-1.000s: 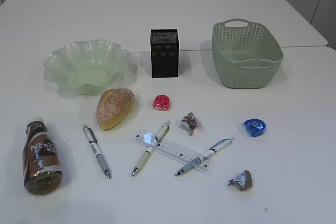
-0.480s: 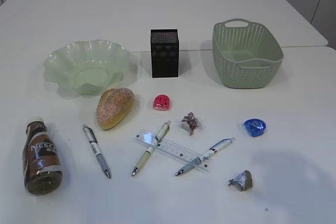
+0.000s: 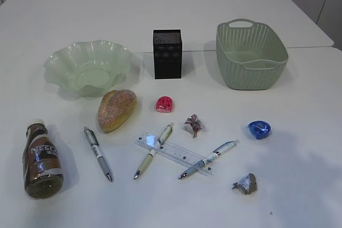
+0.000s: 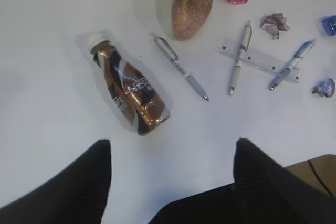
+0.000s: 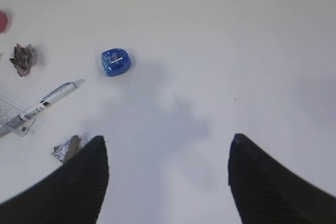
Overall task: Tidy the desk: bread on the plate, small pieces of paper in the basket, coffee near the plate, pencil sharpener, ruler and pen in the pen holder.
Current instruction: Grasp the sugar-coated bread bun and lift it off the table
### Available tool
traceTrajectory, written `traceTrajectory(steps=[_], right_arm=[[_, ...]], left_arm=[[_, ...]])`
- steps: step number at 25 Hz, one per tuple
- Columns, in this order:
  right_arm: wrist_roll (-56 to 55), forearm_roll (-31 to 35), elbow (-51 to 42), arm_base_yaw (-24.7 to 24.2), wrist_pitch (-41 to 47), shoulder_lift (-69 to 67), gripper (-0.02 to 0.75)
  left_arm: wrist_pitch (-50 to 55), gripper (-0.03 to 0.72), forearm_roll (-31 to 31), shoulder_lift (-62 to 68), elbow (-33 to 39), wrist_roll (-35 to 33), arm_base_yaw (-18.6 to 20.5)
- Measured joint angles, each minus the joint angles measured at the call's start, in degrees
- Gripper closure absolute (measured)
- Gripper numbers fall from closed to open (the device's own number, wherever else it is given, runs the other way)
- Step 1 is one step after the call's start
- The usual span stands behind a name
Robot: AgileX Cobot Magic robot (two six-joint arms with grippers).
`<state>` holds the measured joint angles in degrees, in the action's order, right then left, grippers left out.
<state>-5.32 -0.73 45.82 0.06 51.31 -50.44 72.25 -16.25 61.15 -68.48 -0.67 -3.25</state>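
the large plain white desk (image 3: pixel 176 9) is holding everything loose. the pale green translucent glass plate (image 3: pixel 88 68) with its wavy rim is sitting at the far left, the black square metal-mesh pen holder (image 3: pixel 168 54) is standing in the far middle, and the sage-green perforated plastic basket (image 3: pixel 250 54) is sitting at the far right. the oval golden-brown bread roll (image 3: pixel 117 109) is lying just in front of the plate, on the desk. the brown coffee bottle (image 3: pixel 41 159) with a white cap is lying on its side at the near left, well apart from the plate. a red pencil sharpener (image 3: pixel 164 104) is sitting near the bread, and a blue pencil sharpener (image 3: pixel 259 129) is sitting to the right. the short clear plastic ruler (image 3: pixel 175 152) is lying under two crossing pens, a cream pen (image 3: pixel 154 150) and a blue-trimmed pen (image 3: pixel 208 159); a grey pen (image 3: pixel 98 152) is lying apart to the left. one crumpled paper piece (image 3: pixel 193 125) is lying near the middle and a second grey paper piece (image 3: pixel 245 184) nearer the front.

the left gripper (image 4: pixel 172 153) is hanging above the coffee bottle with its jaws spread wide, gripping nothing. the right gripper (image 5: pixel 168 153) is hanging over bare desk near the blue sharpener, jaws wide apart and empty.
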Motion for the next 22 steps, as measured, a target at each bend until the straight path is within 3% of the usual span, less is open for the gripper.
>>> traceTrajectory(steps=[5, 15, 22], right_arm=[[0.0, 0.7, 1.5, 0.0, -0.2, -2.5, 0.185], [0.0, 1.0, 2.4, 0.0, -1.3, -4.5, 0.186], [0.0, 1.1, 2.4, 0.0, -1.8, -4.6, 0.186]], left_arm=[[-0.5, 0.164, -0.6, 12.1, -3.6, -0.5, -2.2], [-1.1, 0.137, 4.0, 33.0, -18.5, -0.7, -15.7], [-1.3, 0.087, 7.8, 46.2, -28.5, -0.8, -19.2]])
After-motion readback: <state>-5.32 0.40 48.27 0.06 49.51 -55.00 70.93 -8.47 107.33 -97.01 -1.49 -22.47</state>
